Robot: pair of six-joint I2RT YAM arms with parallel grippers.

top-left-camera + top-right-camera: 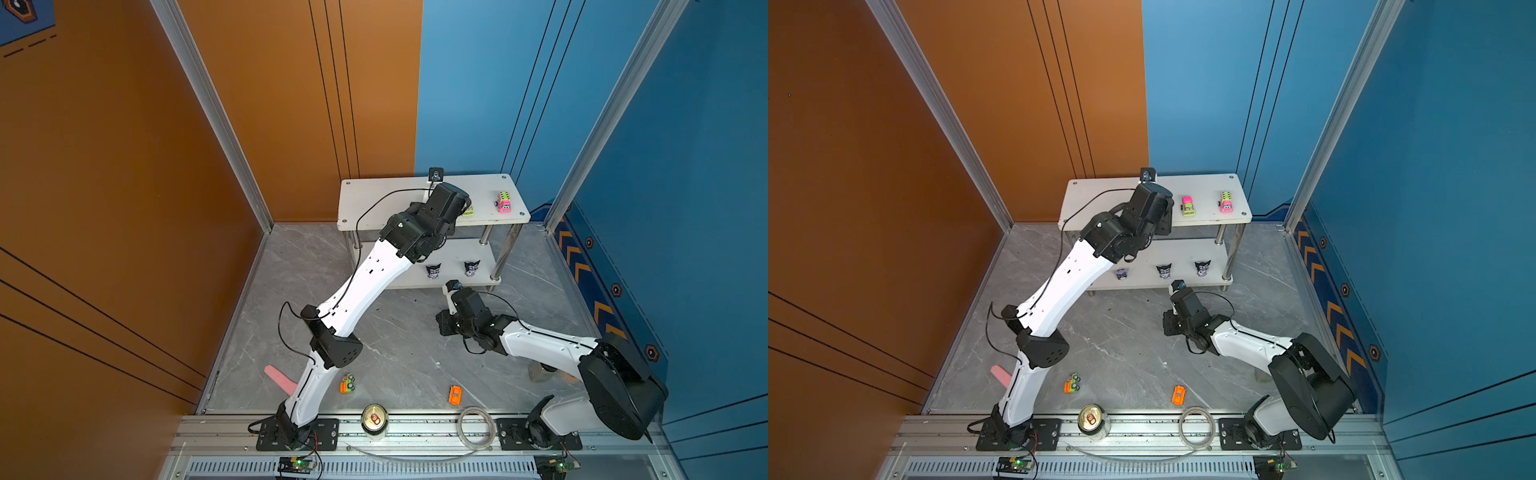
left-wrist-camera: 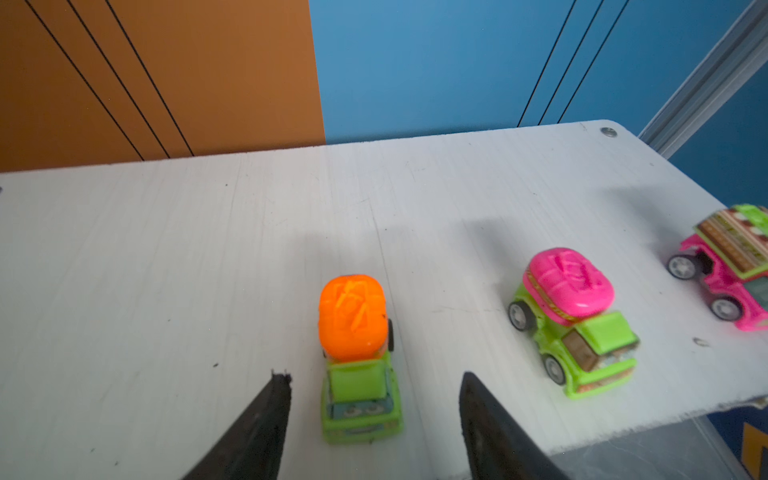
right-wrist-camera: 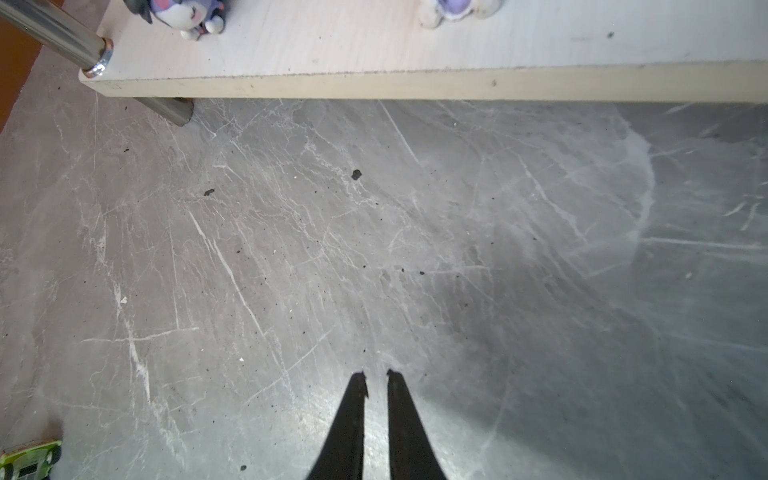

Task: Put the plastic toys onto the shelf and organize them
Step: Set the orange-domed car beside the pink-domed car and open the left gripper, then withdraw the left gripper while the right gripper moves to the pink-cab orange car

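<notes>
**Surface and room.** You are working on a grey marbled tabletop (image 1: 395, 353). The right wrist view shows it scuffed and speckled with dark crumbs. An orange wall (image 1: 104, 166) closes the left side and part of the back, and a blue wall (image 1: 478, 83) closes the rest. Aluminium posts (image 1: 208, 104) mark the corners. A metal rail (image 1: 415, 432) runs along the near edge and carries both arm bases.

**Loose on the tabletop, near that rail.**
- An orange-and-green car (image 1: 347, 383).
- An all-orange car (image 1: 455, 395), well apart from the first.
- (A gold-topped can (image 1: 374, 420) and a clear tape ring (image 1: 476, 427) sit at the rail; a pink strip (image 1: 278, 378) lies beside the left arm.)

**Shelf (image 1: 374, 195).** It is white, has two tiers and stands against the back walls.
- **Top tier:** three cars sit in a row near the front edge. They are a green car with an orange top (image 2: 357, 365), a green car with a pink top (image 1: 1188, 206) and a pink car with a green roof (image 1: 503, 202).
- **Lower tier:** three figurines stand in a row, apart from one another: the left figurine (image 1: 1121, 273), the middle figurine (image 1: 1164, 271) and the right figurine (image 1: 1202, 268).

**Grippers.**
- Your left gripper (image 2: 374, 377) is over the top tier with its fingers spread wide. The orange-topped car stands between them with a gap on either side, touching neither.
- Your right gripper (image 3: 376, 373) hangs over bare tabletop just in front of the lower tier. Its fingers are drawn almost together, with only a thin slit between them and nothing in it.
</notes>
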